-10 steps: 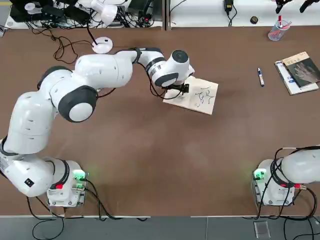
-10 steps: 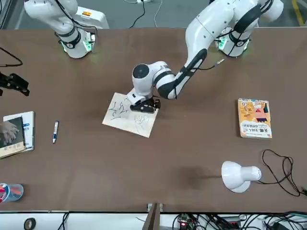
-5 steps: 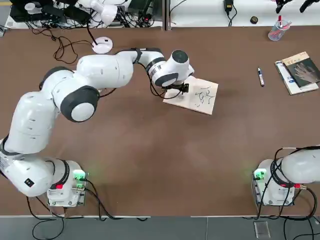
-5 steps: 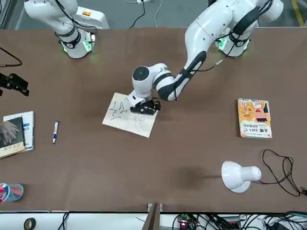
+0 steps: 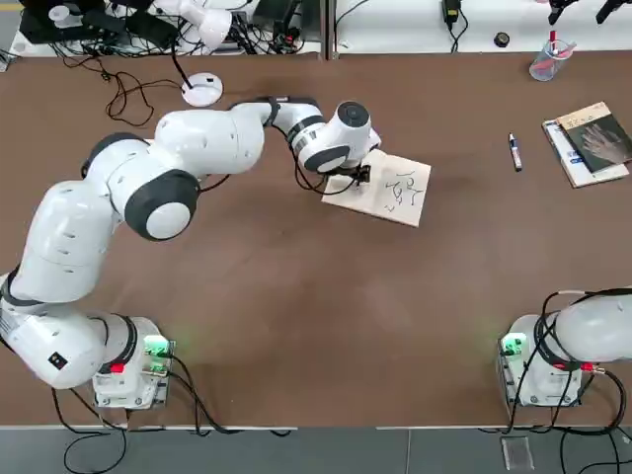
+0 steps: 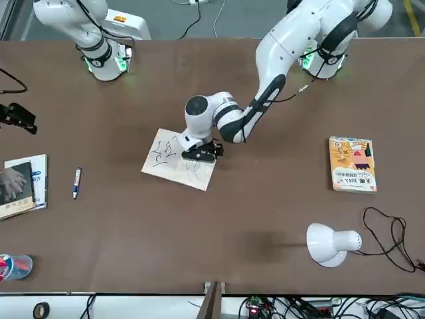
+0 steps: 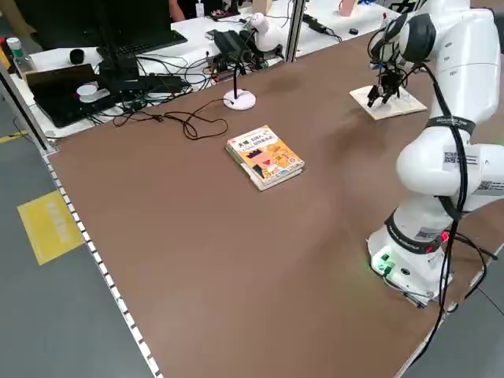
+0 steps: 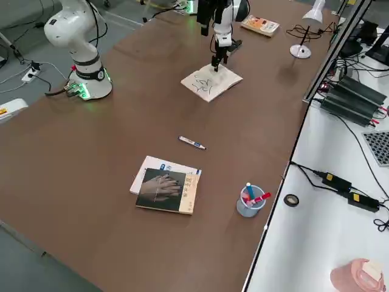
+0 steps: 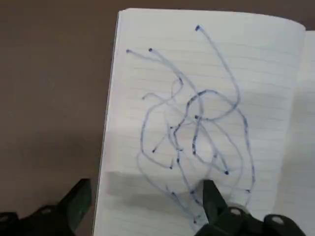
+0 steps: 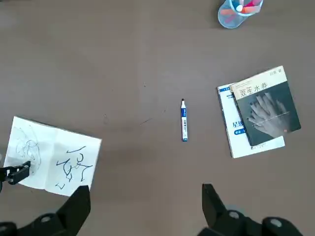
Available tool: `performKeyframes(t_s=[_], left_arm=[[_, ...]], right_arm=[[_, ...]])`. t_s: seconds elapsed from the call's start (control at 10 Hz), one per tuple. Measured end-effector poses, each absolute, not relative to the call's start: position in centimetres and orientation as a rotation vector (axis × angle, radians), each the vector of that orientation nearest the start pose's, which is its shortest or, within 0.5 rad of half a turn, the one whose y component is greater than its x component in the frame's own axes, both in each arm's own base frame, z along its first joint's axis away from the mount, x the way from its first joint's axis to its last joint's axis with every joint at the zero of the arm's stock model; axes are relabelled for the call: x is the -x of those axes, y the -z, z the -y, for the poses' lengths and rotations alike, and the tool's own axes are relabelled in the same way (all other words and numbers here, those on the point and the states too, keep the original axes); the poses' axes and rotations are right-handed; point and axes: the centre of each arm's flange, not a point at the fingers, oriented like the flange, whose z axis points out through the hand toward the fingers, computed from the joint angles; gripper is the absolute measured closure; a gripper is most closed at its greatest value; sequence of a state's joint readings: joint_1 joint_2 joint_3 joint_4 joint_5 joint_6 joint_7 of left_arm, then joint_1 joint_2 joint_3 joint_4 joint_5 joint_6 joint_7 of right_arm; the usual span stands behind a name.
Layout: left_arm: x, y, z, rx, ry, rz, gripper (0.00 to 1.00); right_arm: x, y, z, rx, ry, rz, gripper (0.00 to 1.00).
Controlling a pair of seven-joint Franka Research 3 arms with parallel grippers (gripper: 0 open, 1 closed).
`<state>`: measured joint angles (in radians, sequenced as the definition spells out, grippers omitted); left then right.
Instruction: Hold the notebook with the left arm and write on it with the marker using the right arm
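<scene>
The orange-yellow book (image 6: 352, 164) lies on the left gripper's outer side, well apart from it. The left gripper (image 9: 148, 183) is spread wide with nothing between its fingers. It is low over the open notebook (image 6: 179, 159), one finger above a scribbled page and the other past the page's outer edge; whether it touches the paper, I cannot tell. The marker (image 5: 514, 152) lies on the table, to the right of the left gripper and well apart from it. The right gripper (image 10: 146, 187) hangs above the table, slightly left of the marker, its fingers spread wide and holding nothing. Beyond it, away from the robot, lie the dark-cover book (image 6: 14, 189) and the pen cup (image 6: 16, 267).
</scene>
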<state>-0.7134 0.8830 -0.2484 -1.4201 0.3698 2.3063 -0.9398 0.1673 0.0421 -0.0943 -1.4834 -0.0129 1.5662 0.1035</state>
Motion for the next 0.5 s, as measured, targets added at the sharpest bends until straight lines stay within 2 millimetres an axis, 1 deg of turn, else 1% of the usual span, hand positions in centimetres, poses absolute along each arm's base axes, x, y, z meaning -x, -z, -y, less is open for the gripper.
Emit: performKeyframes(t_s=[0.5], left_arm=[[-45.41, -17.44, 57.05, 3.096, 0.164, -0.297, 0.00]], right_arm=[[-56.64, -64.19, -4.14, 3.154, 0.067, -0.048, 0.00]])
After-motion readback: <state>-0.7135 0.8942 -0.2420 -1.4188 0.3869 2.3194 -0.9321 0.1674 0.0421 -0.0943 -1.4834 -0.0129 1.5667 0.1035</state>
